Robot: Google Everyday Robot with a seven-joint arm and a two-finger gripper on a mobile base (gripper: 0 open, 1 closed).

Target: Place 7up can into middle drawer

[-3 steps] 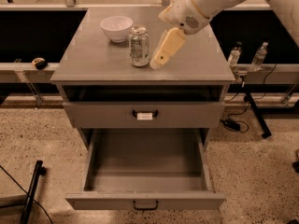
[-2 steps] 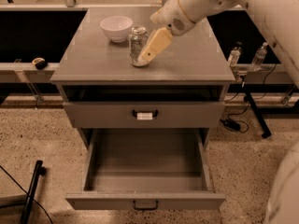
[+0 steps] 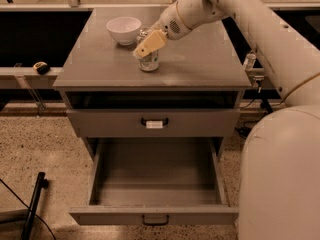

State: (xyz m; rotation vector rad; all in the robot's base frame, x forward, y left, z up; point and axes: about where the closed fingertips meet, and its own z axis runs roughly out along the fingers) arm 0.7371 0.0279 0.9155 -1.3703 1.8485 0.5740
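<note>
The 7up can (image 3: 149, 62) stands upright on the grey cabinet top (image 3: 200, 59), just right of the white bowl. My gripper (image 3: 146, 48) reaches in from the upper right and sits at the can's upper part, its tan end covering the can's top on the near side. The middle drawer (image 3: 155, 171) is pulled out at the bottom of the cabinet. Its deep grey tray has nothing in it, and its plain dark handle (image 3: 155, 219) faces the front.
A white bowl (image 3: 123, 29) stands at the back left of the cabinet top. The grey drawer with the white-tagged handle (image 3: 154, 123) is shut above the pulled-out one. A clear bottle (image 3: 248, 62) stands to the cabinet's right. A black pole (image 3: 33, 204) lies on the floor at the lower left. My arm fills the right side.
My gripper has moved left across the cabinet top, from beside the can on its right to right at the can's top. The can and the drawers have not moved.
</note>
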